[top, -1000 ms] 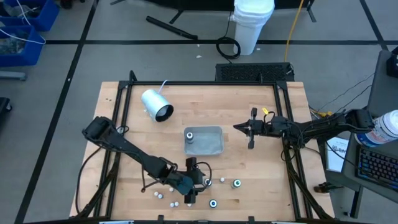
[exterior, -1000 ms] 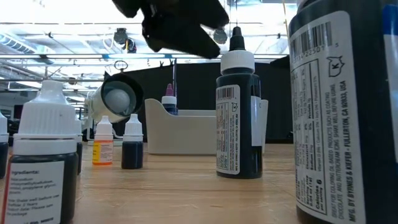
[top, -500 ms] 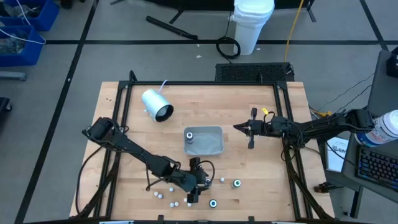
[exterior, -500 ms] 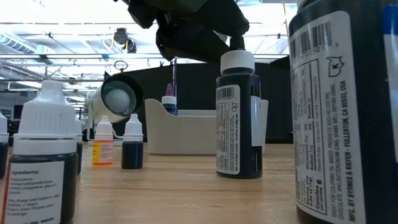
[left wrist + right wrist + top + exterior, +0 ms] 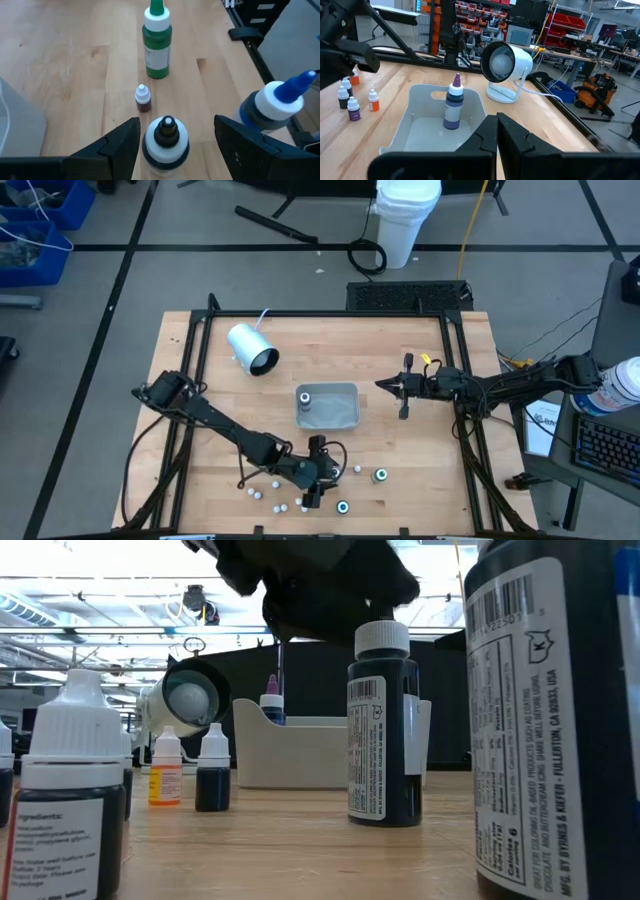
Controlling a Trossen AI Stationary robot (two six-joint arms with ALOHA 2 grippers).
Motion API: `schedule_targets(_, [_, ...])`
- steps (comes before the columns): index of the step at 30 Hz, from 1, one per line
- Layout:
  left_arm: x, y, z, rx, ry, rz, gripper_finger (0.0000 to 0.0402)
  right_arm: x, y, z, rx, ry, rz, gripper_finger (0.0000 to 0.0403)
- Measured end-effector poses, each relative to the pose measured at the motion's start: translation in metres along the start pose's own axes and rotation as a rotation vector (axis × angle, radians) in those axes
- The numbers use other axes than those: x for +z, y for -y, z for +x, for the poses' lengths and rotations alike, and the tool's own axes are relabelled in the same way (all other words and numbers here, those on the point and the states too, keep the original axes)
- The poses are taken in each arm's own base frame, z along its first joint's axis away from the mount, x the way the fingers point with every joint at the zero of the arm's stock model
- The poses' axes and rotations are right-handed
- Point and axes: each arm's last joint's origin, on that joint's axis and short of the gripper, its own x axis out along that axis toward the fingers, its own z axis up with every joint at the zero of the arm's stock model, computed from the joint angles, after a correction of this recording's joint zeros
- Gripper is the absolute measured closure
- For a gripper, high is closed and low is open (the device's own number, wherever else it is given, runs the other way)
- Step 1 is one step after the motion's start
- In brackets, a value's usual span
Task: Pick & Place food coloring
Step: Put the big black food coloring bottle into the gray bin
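Observation:
Several food coloring bottles stand on the wooden table near its front edge. One dark bottle with a white cap and black tip [image 5: 166, 140] [image 5: 383, 740] stands upright on its base. My left gripper [image 5: 176, 122] [image 5: 318, 477] hovers open just above it, one finger on each side of the cap, apart from it. A purple-topped bottle [image 5: 453, 107] stands in the grey tray [image 5: 345, 412]. My right gripper [image 5: 385, 385] waits shut to the right of the tray, level above the table.
A green bottle [image 5: 157, 42], a tiny bottle [image 5: 143, 98] and a blue-tipped bottle [image 5: 280, 102] stand just beyond my left gripper. More small bottles [image 5: 255, 492] dot the front left. A white cylinder lamp with a cord [image 5: 251, 348] stands at the back left.
My left gripper has eased a little toward the table's right edge and sunk over the dark bottle's cap, staying open. The bottles have kept their places.

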Motion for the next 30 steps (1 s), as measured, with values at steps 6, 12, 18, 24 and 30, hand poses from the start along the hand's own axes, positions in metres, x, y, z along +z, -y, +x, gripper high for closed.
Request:
schedule_targets(6, [0.0004,0.0002,-0.0005,0.001,0.001,0.018,0.0144,0.0,0.0,0.0,0.0,0.0,0.0,0.0403])
schedule_targets(12, [-0.0011,-0.0008,-0.0004,0.023,-0.01,0.033,0.0144,0.0003,0.0,0.0,0.0,0.003,0.0,0.0403])
schedule_targets(18, [-0.0009,-0.0015,-0.0004,0.03,-0.009,0.035,0.0144,0.0003,0.0001,0.0,-0.001,0.003,-0.005,0.0403])
schedule_targets(24, [-0.0013,-0.0047,0.0004,0.043,-0.019,0.034,0.0144,0.0003,0.0001,0.0,-0.001,0.003,-0.008,0.0403])
schedule_targets(30, [-0.0015,-0.0094,0.0015,0.055,-0.031,0.031,0.0144,0.0004,0.0001,0.0,-0.001,0.004,-0.008,0.0403])
